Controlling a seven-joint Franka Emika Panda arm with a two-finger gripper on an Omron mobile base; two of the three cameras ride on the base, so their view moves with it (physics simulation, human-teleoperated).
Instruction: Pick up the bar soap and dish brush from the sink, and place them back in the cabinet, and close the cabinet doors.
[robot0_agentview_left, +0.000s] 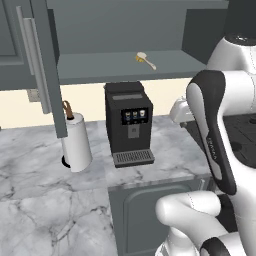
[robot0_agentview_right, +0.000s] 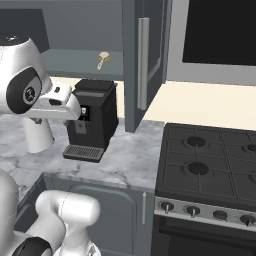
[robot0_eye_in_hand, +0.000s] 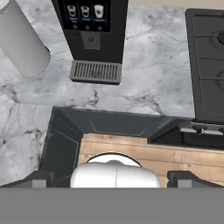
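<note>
Dish brush (robot0_agentview_left: 145, 60) lay on open cabinet (robot0_agentview_left: 125, 67) shelf above coffee machine (robot0_agentview_left: 128, 122). Gripper (robot0_eye_in_hand: 111, 177) hung in front of marble counter (robot0_eye_in_hand: 148, 83), jaws spread wide, empty.

The dish brush (robot0_agentview_left: 145, 60) lies on the shelf of the open cabinet (robot0_agentview_left: 125, 67) — directly above the coffee machine (robot0_agentview_left: 128, 122), which stands on the worktop (robot0_agentview_left: 45, 200) between paper towel roll (robot0_agentview_left: 76, 141) and stove (robot0_agentview_right: 210, 160).
</note>
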